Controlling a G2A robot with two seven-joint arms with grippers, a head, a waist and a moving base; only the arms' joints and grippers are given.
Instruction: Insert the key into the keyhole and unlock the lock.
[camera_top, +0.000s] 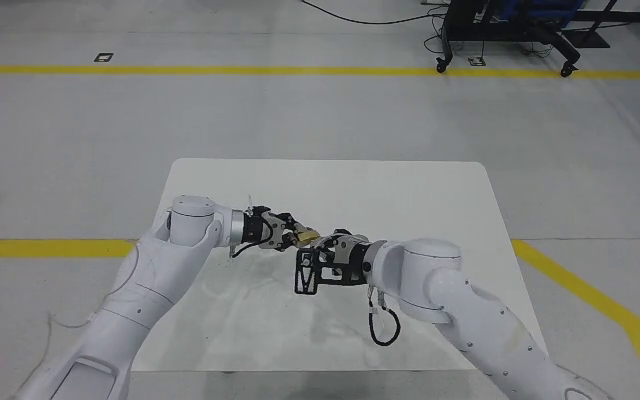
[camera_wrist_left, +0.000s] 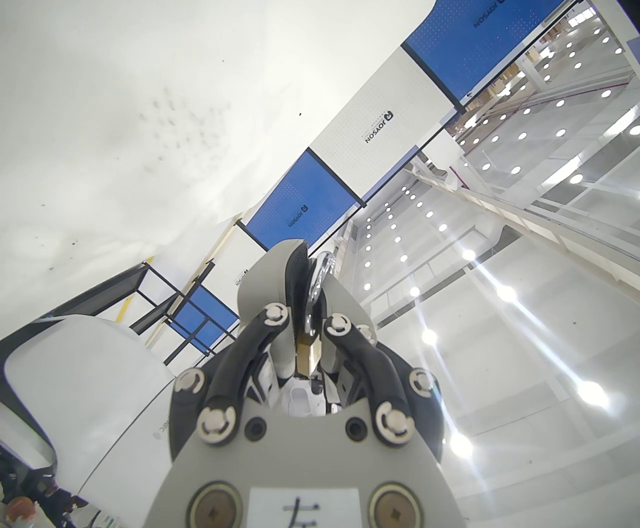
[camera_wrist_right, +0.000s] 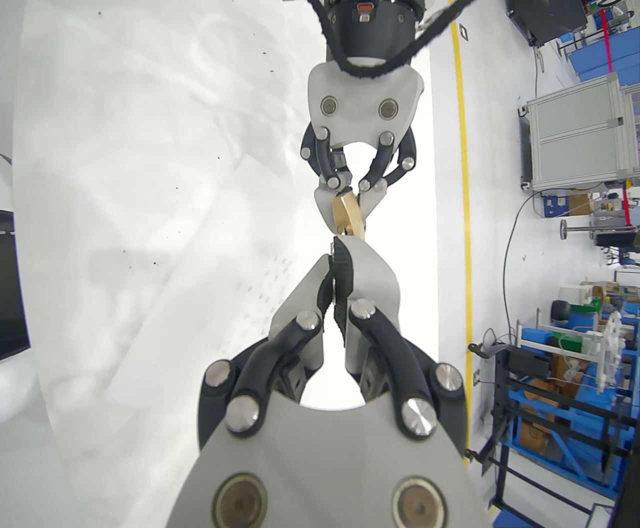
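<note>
A small brass lock (camera_top: 306, 237) hangs above the middle of the white table (camera_top: 420, 190), with my left gripper (camera_top: 290, 233) shut on it. In the left wrist view the left gripper (camera_wrist_left: 315, 270) clamps the lock (camera_wrist_left: 306, 352), its silver shackle poking out past the fingertips. My right gripper (camera_top: 326, 243) faces it from the other side. In the right wrist view the right gripper (camera_wrist_right: 340, 250) is shut, its tips right against the lock (camera_wrist_right: 348, 215) and its keyhole end. The key is almost wholly hidden between the right pads. The left gripper (camera_wrist_right: 348, 200) holds the lock's far end.
Both arms meet over the table's centre, a little above the surface. The table's far edge (camera_top: 330, 161) and right edge (camera_top: 505, 240) lie well away from the grippers. A black cart (camera_top: 500, 30) stands far off on the floor.
</note>
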